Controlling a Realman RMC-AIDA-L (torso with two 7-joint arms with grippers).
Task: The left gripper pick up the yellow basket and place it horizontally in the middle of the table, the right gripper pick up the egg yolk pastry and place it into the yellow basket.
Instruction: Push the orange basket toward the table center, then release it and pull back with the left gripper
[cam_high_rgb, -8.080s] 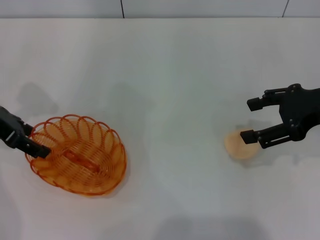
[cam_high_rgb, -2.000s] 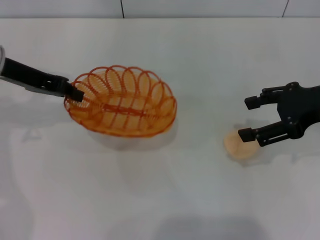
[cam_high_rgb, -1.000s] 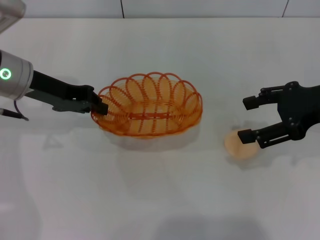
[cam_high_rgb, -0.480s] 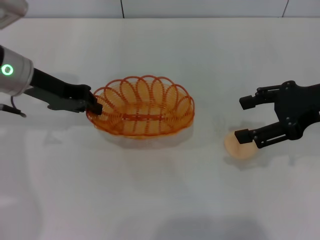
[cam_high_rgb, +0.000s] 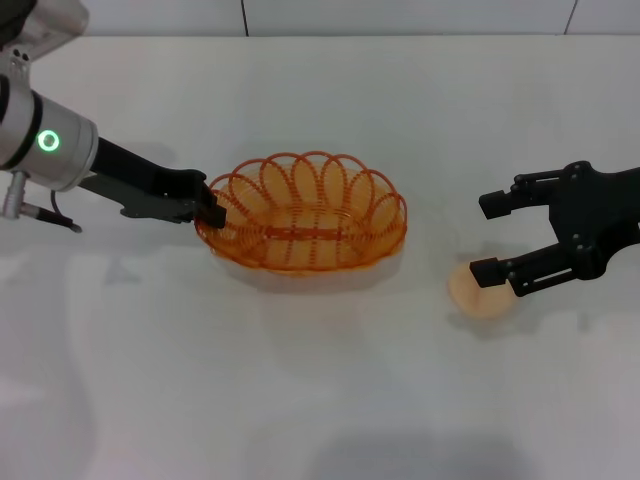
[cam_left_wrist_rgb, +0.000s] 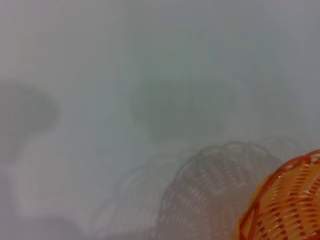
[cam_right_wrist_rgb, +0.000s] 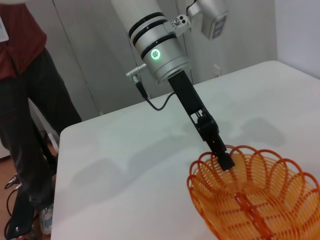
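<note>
The yellow basket (cam_high_rgb: 302, 226) lies lengthwise across the middle of the white table (cam_high_rgb: 320, 400), its scalloped wire rim up. My left gripper (cam_high_rgb: 210, 216) is shut on the rim at the basket's left end, its silver-white arm with the green ring light reaching in from the left. The left wrist view shows only an edge of the basket (cam_left_wrist_rgb: 287, 205). In the right wrist view the left gripper (cam_right_wrist_rgb: 225, 161) pinches the rim of the basket (cam_right_wrist_rgb: 255, 195). The egg yolk pastry (cam_high_rgb: 478, 290) rests on the table at the right. My right gripper (cam_high_rgb: 488, 235) hangs open well above it, one finger over the pastry's top.
A person in a red top and dark trousers (cam_right_wrist_rgb: 25, 100) stands to the left of the table in the right wrist view. A wall seam (cam_high_rgb: 243, 17) runs behind the table's back edge.
My left gripper has carried the basket from the table's left front to the middle and turned it lengthwise; in the last half second it shifted slightly right. The right gripper has barely moved.
</note>
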